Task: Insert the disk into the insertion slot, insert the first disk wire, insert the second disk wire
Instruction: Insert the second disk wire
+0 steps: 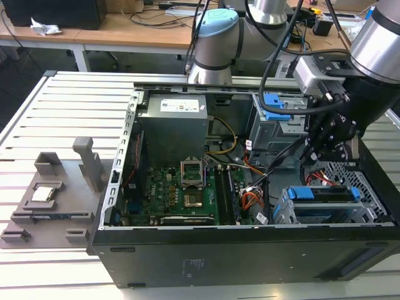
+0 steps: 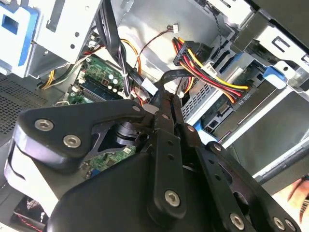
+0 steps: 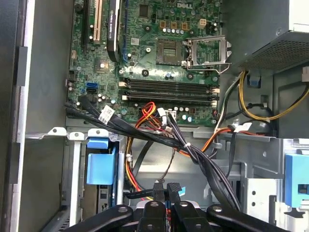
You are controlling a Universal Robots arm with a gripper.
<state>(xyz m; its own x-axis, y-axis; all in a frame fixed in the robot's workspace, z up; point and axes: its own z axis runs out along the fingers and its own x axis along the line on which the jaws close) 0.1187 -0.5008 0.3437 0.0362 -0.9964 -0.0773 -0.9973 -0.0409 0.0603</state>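
With jaws of the gripper [image 2: 161, 99] drawn almost together, pinching the end of a black disk wire [image 2: 178, 73] right at the fingertips, with no gap made out between pads and wire in both wrist views. Not able to tell how squarely the plug is sitting, since the fingers are covering it. Hanging inside the open computer case [image 1: 250, 250], over the space between the two drive cages. Noting the disk [image 1: 322, 195] already lying in the insertion slot [image 1: 375, 215] at the exterior view's lower right, with its blue carrier showing at the cage mouth. Judging the step in hand to be seating a disk wire, not the disk itself. Judging good practice here to be holding the plug square to its port, pressing straight along the port's axis, avoiding twist and easing off at any early resistance. Flagging the bundle of black cables [image 3: 188, 147] and the yellow-red-black power lead [image 2: 212, 67] running just beside the fingers as likely snag points. Giving the taller cage with the blue latch [image 1: 275, 106] a wide berth. Not making out the port itself in these views.
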